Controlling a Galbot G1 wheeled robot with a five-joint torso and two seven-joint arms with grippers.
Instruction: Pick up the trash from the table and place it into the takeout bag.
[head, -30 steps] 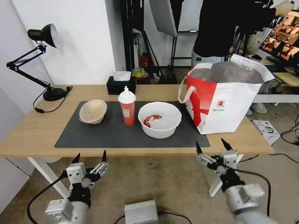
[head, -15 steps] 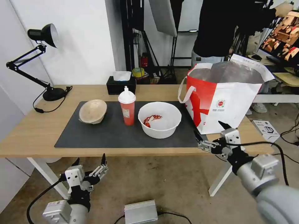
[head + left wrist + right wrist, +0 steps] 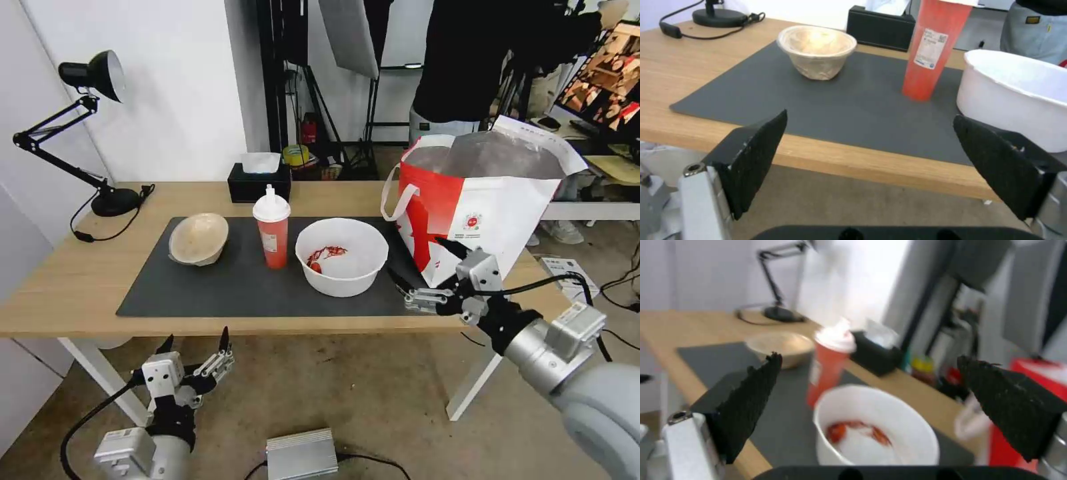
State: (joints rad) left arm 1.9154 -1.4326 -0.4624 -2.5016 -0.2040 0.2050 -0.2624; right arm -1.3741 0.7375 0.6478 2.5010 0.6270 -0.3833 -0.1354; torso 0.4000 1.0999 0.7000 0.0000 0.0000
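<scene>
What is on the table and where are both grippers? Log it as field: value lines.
white bowl: on the grey mat, red scraps inside
red cup: upright, white lid on, between the two bowls
pulp bowl: on the mat, tipped
takeout bag: standing open at the table's right end
right gripper: open, over the table's front edge, between white bowl and bag
left gripper: open, below the table's front edge
</scene>
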